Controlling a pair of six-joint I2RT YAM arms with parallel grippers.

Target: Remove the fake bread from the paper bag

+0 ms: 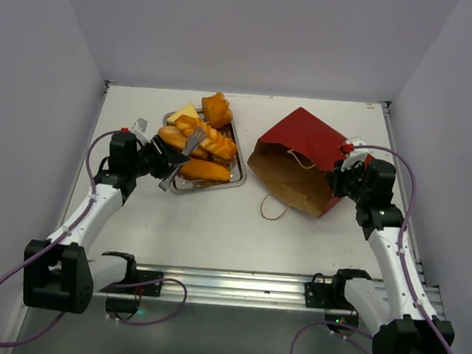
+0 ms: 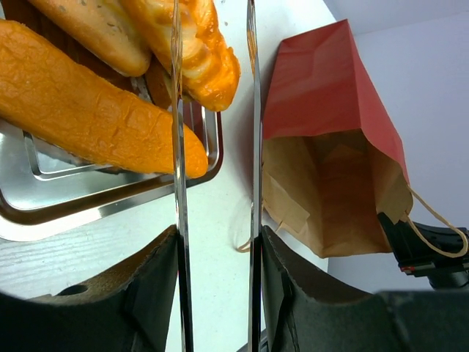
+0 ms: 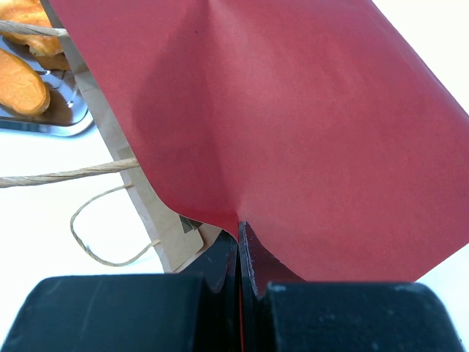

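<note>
Top external view gives us the layout: the paper bag (image 1: 303, 137) lies on its side on the tabletop (image 1: 216, 224), brown mouth facing near-left. All the fake bread (image 1: 202, 138) we can find sits left of the bag, piled on a metal tray (image 1: 237, 177). Our left tool (image 1: 184, 160) hovers over that pile, jaws moderately apart, clamping metal tongs. Our right tool (image 3: 239, 246) is pinched tight on the bag's red wall beside its mouth. Looking into the bag from the left wrist, we see only brown paper, so we judge it emptied. Should a piece hide deep inside, the left arm faces the mouth and would enter along the bag's long axis, toward its far-right end.
</note>
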